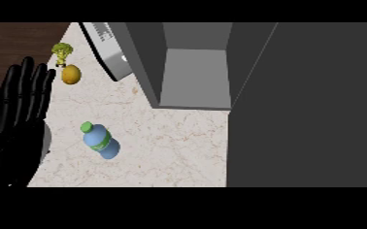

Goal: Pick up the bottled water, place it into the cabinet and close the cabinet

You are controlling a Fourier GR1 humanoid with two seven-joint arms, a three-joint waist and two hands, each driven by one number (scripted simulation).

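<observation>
The bottled water (99,141), blue with a green cap and green label, stands upright on the marble counter (172,145) at lower left, cap pointing up. My left hand (22,111) stands at the left edge, open, fingers straight and pointing up, a short way left of the bottle and not touching it. The grey cabinet (193,63) is at the top centre, its interior open and showing nothing inside. Its door (106,48) swings out to the right. My right hand is not visible.
A small broccoli (62,52) and a yellow-orange fruit (70,74) lie on the counter near the top left, left of the cabinet. A large dark grey panel (297,106) fills the right side of the view.
</observation>
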